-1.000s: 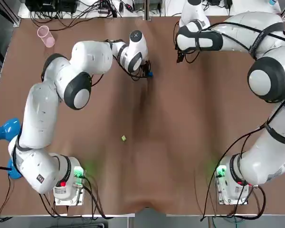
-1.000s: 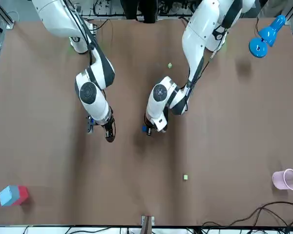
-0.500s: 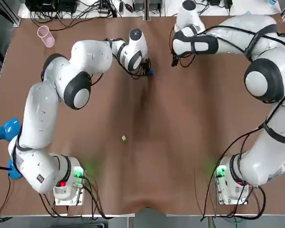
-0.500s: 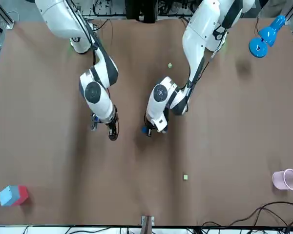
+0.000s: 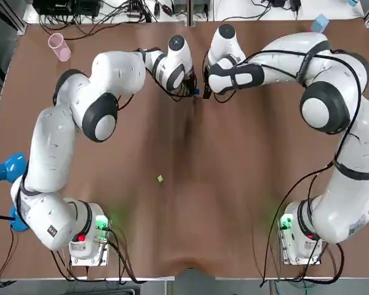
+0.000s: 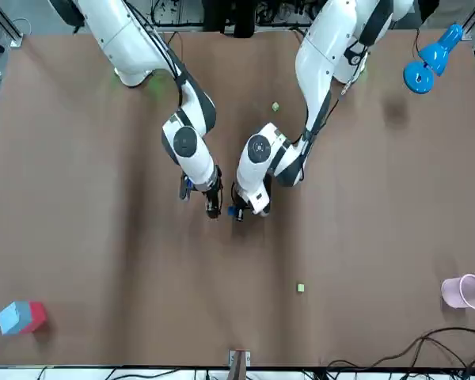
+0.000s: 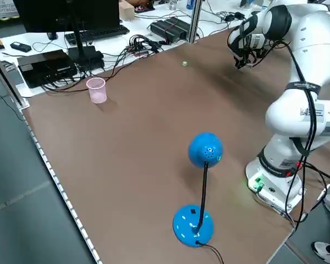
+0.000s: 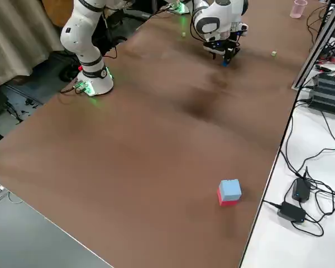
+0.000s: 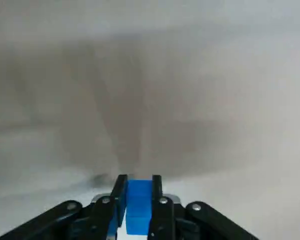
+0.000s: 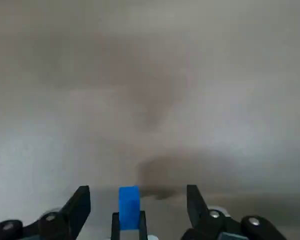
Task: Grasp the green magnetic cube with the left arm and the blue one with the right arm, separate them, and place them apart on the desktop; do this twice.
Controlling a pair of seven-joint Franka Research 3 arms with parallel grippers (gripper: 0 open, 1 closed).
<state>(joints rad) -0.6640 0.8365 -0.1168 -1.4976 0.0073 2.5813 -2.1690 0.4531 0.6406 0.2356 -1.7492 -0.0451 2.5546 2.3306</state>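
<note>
Blue cube (image 9: 139, 205) sits clamped between the left gripper's (image 9: 138, 183) closed fingers in the left wrist view; the top view shows barely a corner of it at upper centre. Right wrist view shows the right gripper (image 10: 137, 193) spread wide around that cube, not touching it.

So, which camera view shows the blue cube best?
The left wrist view: the blue cube fills the gap between the left gripper's shut fingers. The right wrist view shows it smaller, framed by the right gripper's open fingers. Top and front views show only a blue speck.
</note>
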